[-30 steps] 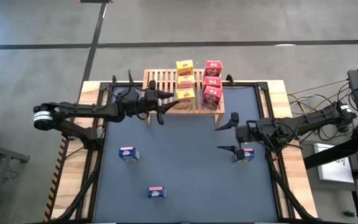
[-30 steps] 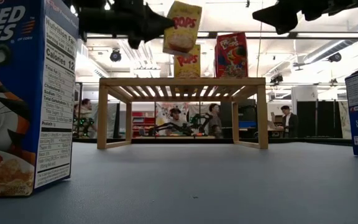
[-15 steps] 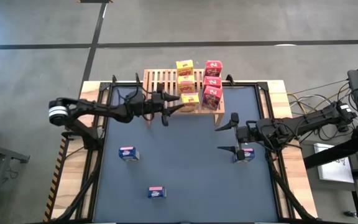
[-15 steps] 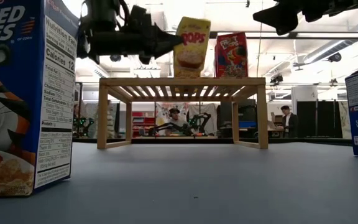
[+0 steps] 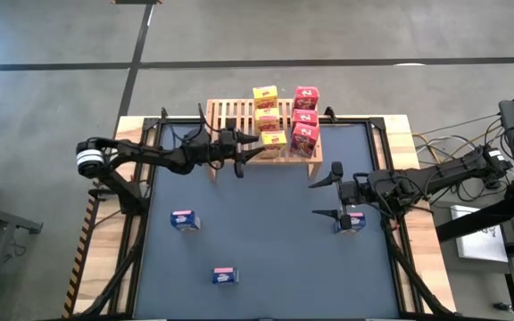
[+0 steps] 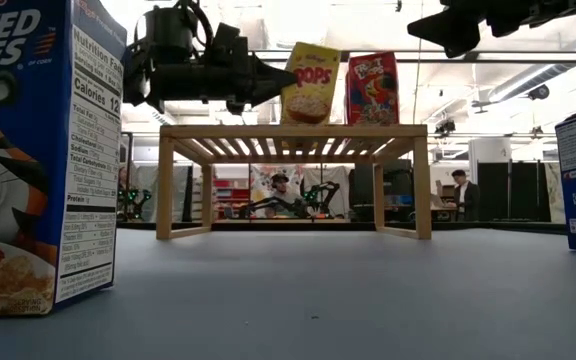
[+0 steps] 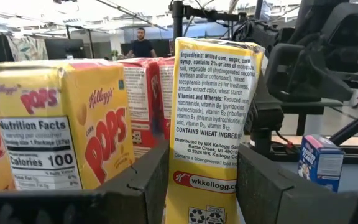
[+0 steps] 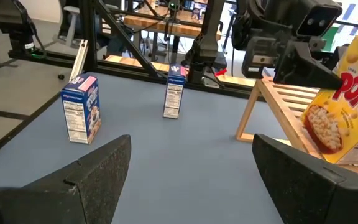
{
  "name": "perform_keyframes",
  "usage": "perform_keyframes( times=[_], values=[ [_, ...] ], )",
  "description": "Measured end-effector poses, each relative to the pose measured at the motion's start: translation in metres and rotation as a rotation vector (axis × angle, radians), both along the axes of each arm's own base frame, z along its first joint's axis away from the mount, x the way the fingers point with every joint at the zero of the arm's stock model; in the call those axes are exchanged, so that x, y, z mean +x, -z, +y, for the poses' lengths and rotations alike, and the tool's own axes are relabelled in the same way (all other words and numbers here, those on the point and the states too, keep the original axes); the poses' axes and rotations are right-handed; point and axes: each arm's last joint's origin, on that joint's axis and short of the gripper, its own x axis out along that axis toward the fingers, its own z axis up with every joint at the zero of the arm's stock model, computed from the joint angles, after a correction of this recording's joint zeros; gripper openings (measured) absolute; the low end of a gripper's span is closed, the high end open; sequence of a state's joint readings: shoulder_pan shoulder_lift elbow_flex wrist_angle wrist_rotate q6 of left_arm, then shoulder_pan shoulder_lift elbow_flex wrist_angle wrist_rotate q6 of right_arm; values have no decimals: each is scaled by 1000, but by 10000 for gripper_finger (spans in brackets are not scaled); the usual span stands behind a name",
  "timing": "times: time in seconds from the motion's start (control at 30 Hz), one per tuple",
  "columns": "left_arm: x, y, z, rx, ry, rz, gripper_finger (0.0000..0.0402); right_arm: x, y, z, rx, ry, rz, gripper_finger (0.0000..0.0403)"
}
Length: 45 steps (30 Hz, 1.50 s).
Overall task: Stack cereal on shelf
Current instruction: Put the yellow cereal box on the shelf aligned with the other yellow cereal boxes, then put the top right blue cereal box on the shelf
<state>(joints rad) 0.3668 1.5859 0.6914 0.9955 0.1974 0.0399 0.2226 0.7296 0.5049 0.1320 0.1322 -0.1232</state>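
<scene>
Over the wooden shelf [image 5: 239, 114], left end effector [image 5: 259, 145] grips a yellow cereal box [image 5: 273, 139].

- Even, bright light in the high view; the shelf [image 5: 261, 127] throws only a faint shadow.
- Low view: glaring ceiling lights behind the shelf leave the arms silhouetted.
- The blue box [image 6: 36, 150] nearest the low camera is slightly soft.
- Left wrist view: fingers [image 7: 143, 184] blurred.

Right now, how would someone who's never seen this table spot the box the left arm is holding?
Find the wooden rack at the table's far edge. Yellow boxes and red boxes sit on it in two rows. Yours is the yellow box at the rack's front edge, the only one clamped in the left gripper.
</scene>
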Motion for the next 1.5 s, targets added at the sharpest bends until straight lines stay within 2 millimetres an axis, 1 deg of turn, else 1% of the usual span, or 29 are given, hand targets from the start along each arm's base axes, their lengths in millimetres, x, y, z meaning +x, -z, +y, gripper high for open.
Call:
perform_keyframes(
  times=[0.2,0.43,0.53,0.8,0.9,1.03,1.1,1.17,1.23,1.33,1.4,1.43,1.5],
  values=[
    [2,6,3,0,-6,-4,139,0,1,0,5,1,3,325],
    [1,8,7,-9,-20,3,142,0,1,0,8,2,3,325],
    [1,9,8,-15,-24,17,159,0,1,0,8,2,8,325],
    [-2,9,8,-66,-27,85,221,0,2,0,8,2,14,325],
    [-5,8,7,-77,-28,111,233,0,2,0,7,2,16,325],
    [-10,2,4,-93,-28,154,239,0,2,0,7,2,17,325],
    [-16,-4,2,-98,-33,184,240,0,2,0,7,2,18,325],
    [-26,-13,-1,-107,-67,227,240,0,2,0,16,4,19,325],
    [-40,-25,-6,-110,-83,272,240,0,3,0,16,4,22,325],
    [-67,-44,-18,-141,-90,320,240,0,3,0,15,4,25,325],
    [-83,-55,-28,-182,-82,324,240,0,3,0,15,4,25,325],
    [-88,-59,-33,-194,-71,303,240,0,3,0,14,4,27,325],
    [-94,-59,-46,-196,-32,249,240,1,4,0,1,5,34,325]
  ],
)
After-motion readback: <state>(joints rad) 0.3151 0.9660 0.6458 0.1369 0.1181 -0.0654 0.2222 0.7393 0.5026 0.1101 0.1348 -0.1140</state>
